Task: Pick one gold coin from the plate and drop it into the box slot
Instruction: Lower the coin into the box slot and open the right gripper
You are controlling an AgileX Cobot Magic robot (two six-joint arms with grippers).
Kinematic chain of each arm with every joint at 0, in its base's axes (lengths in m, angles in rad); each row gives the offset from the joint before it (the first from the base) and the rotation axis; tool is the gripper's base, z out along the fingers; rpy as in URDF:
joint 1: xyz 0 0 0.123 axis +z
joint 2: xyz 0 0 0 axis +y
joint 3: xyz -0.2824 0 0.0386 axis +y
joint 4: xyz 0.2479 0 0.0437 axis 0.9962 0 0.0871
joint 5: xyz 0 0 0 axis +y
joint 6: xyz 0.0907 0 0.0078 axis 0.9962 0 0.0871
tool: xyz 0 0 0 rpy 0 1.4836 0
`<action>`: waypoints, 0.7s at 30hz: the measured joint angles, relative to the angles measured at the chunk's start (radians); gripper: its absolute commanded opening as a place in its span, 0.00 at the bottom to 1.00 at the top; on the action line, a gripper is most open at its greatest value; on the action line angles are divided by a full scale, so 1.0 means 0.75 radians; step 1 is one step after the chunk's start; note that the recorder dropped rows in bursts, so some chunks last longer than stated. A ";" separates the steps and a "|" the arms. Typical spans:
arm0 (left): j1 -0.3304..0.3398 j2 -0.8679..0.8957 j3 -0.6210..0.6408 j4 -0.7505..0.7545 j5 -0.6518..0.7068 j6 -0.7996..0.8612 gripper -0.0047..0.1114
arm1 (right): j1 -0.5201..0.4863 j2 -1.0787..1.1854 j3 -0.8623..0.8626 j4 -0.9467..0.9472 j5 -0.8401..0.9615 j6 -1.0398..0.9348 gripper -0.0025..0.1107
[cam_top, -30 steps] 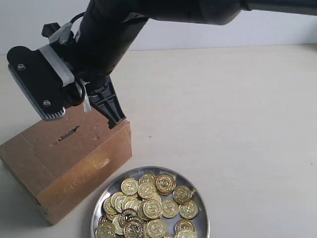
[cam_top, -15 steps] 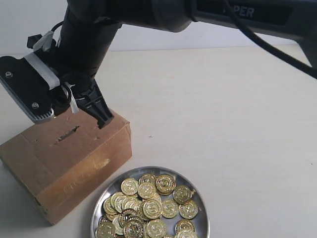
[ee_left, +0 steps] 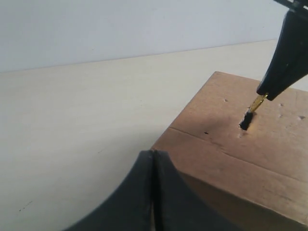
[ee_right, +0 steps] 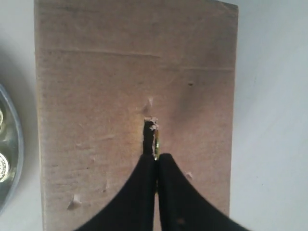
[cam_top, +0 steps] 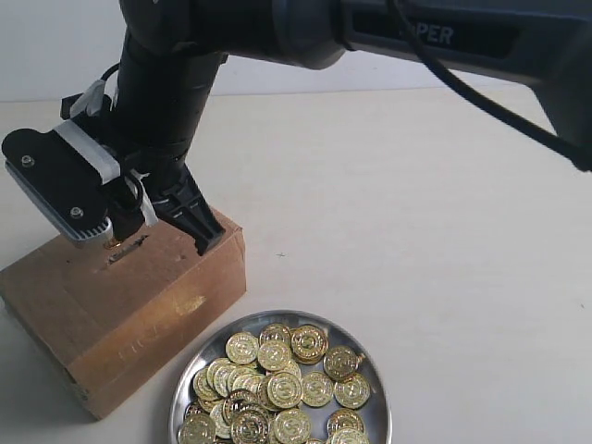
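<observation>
The brown cardboard box point(cam_top: 139, 296) stands left of the silver plate point(cam_top: 277, 315), which is heaped with several gold coins point(cam_top: 277, 379). My right arm point(cam_top: 166, 111) reaches across over the box. The right gripper point(ee_right: 156, 157) is shut on one gold coin point(ee_right: 156, 142) held edge-on, its lower edge right at the slot point(ee_right: 146, 134) and slightly to one side of it. From the left wrist view the coin point(ee_left: 257, 102) reaches down to the slot point(ee_left: 244, 123). The left gripper point(ee_left: 153, 153) is shut and empty, held up beside the box point(ee_left: 250, 159).
The pale tabletop point(cam_top: 416, 203) stretches right of the box and behind the plate. The plate's rim point(ee_right: 7, 159) shows beside the box in the right wrist view. A white wall point(ee_left: 120, 29) lies beyond the table.
My right arm has shifted left and then come down over the box. The coin's edge now sits at the slot. The plate and box have not moved.
</observation>
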 measured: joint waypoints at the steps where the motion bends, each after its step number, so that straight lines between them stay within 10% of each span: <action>1: 0.000 0.000 0.000 0.000 0.000 0.000 0.04 | 0.002 0.002 0.000 -0.001 0.000 0.000 0.02; 21: 0.000 0.000 0.000 0.000 0.000 0.000 0.04 | 0.021 0.047 0.000 -0.054 -0.024 0.005 0.02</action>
